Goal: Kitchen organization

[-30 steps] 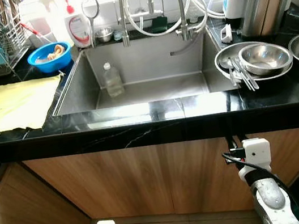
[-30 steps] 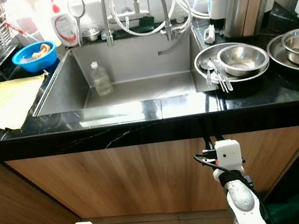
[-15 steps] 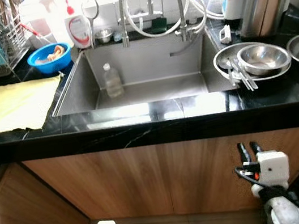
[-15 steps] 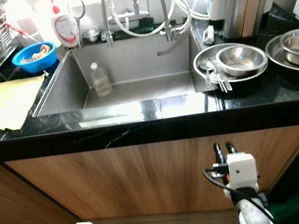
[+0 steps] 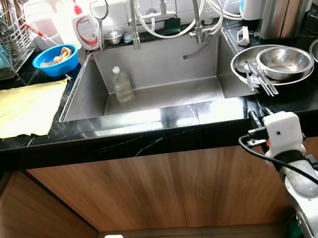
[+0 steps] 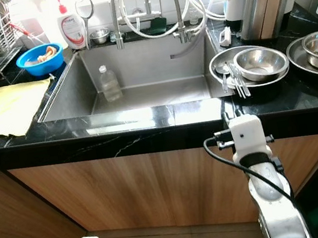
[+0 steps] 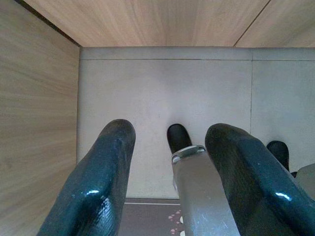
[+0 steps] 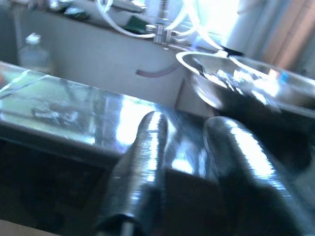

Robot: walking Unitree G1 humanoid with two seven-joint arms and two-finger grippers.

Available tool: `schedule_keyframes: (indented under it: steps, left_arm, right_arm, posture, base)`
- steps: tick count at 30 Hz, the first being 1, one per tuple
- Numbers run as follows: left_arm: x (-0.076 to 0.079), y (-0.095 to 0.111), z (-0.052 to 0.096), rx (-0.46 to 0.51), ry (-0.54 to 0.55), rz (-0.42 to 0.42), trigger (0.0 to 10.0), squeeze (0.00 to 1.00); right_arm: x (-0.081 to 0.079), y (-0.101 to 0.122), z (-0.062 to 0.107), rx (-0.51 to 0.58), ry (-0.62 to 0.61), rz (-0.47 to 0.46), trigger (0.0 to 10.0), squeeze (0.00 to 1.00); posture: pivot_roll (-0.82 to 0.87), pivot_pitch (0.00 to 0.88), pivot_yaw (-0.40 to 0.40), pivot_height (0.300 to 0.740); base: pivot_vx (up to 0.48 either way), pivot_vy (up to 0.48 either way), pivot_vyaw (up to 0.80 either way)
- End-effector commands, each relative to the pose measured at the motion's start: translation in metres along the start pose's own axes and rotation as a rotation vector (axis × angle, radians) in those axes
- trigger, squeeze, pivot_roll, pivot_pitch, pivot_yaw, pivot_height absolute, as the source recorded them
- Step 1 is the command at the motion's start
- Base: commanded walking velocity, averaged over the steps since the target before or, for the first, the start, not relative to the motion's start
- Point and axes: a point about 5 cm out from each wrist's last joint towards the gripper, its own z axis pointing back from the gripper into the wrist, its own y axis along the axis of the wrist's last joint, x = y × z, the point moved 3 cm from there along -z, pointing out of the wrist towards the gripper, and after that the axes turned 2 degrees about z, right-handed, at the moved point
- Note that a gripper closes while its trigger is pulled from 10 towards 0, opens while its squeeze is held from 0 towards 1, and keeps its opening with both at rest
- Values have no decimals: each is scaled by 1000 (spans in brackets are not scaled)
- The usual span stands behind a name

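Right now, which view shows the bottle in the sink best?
The left eye view: the bottle stands upright and sharp at the sink's back left, cap visible. The right eye view shows it the same, slightly smaller. The right wrist view catches it blurred at the edge, beyond the right gripper. The left wrist view faces the floor.

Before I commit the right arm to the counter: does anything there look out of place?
One oddity: a clear plastic bottle stands upright inside the otherwise bare sink, not with the dishes. The right gripper is at the counter's front edge, near the steel bowls.
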Motion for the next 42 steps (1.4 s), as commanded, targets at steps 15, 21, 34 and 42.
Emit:
schedule_keyframes:
  steps: [15,21,34,42]
  left_arm:
    - [-6,-15,4,-47,-10,-27,10000,0]
    - [-5,-14,3,-49,-20,-38,10000,0]
    - [-3,-15,3,-60,-23,-45,10000,0]
    - [-1,-12,2,-51,-27,-49,10000,0]
  right_arm:
    - [-15,37,-3,19,133,274,10000,0]
    - [-5,55,-11,27,123,526,10000,0]
    - [23,37,-13,-163,41,632,10000,0]
    - [32,36,-16,-191,10,649,10000,0]
  posture:
    - [-225,0,72,740]
    - [-225,0,75,740]
    - [-229,0,80,740]
    - [-226,0,82,740]
  base:
    - [0,0,0]
    - [0,0,0]
    - [0,0,0]
    - [0,0,0]
